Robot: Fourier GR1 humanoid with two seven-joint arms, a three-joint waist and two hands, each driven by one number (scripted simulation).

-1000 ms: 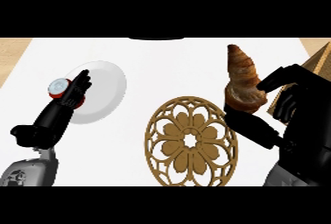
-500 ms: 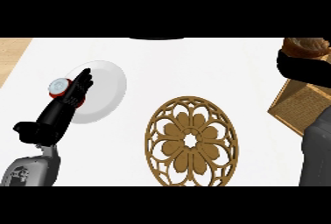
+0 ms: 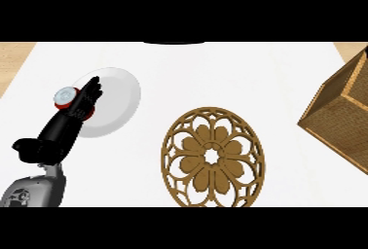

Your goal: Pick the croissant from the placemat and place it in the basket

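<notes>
A round brown placemat (image 3: pixel 212 156) with a cut-out flower pattern lies bare at the middle of the white counter. The woven brown basket (image 3: pixel 342 109) stands at the right edge, partly cut off by the view. No croissant shows anywhere. My left hand (image 3: pixel 81 99) rests open at the left, fingers straight and pointing up, over the edge of a white plate (image 3: pixel 115 99). My right hand and forearm are out of view.
A small red and white round object (image 3: pixel 66 95) sits beside my left hand at the plate's left rim. A dark rounded shape (image 3: pixel 174 43) shows at the counter's far edge. Wooden surface (image 3: pixel 14 58) borders the counter at the far left.
A second ago my right hand held the croissant upright near the basket. It then moved up and right toward the basket, and now hand and croissant are both gone from view. My left hand stayed still.
</notes>
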